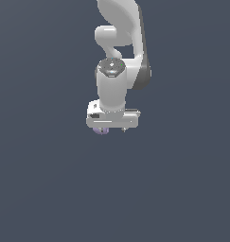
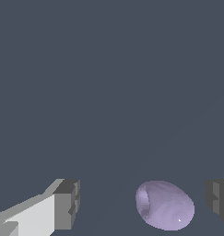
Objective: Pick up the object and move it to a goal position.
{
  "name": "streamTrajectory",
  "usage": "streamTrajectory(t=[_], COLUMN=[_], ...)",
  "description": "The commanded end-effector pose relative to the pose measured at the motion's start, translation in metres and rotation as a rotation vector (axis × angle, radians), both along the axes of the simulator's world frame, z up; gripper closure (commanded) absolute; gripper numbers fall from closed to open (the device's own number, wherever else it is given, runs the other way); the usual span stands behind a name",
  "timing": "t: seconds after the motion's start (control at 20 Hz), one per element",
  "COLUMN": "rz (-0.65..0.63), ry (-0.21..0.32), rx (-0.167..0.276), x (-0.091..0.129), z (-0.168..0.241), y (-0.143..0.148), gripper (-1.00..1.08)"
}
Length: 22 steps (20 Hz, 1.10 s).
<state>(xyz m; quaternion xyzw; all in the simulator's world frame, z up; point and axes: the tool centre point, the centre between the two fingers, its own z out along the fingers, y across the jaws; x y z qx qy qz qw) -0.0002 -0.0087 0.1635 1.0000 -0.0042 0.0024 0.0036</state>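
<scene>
The white gripper (image 1: 111, 128) was seen low over the flat dark grey floor (image 1: 182, 189) with its jaws spread wide, and the object (image 2: 165, 205), 1 small pale lavender lump, lay on the floor between them. In the wrist view the lump sat off-centre, just beside 1 dark finger pad (image 2: 218, 200) and well apart from the other (image 2: 67, 203); no pad was touching it. In the exterior view only a sliver of purple showed beneath the gripper's body, toward the exterior view's left. For a sound grasp, it was judged that the hand should be centred over the lump before closing, so that the rounded, faceted shape would be met squarely by both pads and not nudged aside. Nothing else was visible on the floor and no obstacle stood near; no goal marker could be made out.
</scene>
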Motion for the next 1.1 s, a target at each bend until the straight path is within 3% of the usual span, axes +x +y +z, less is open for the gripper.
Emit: streamTrajectory(t=[0.0,1.05], rz=[0.0,0.049], ry=[0.0,-0.004], rx=[0.0,-0.009], x=[0.0,-0.001], z=[0.0,0.008], y=[0.0,-0.02], gripper=[-0.92,-0.92])
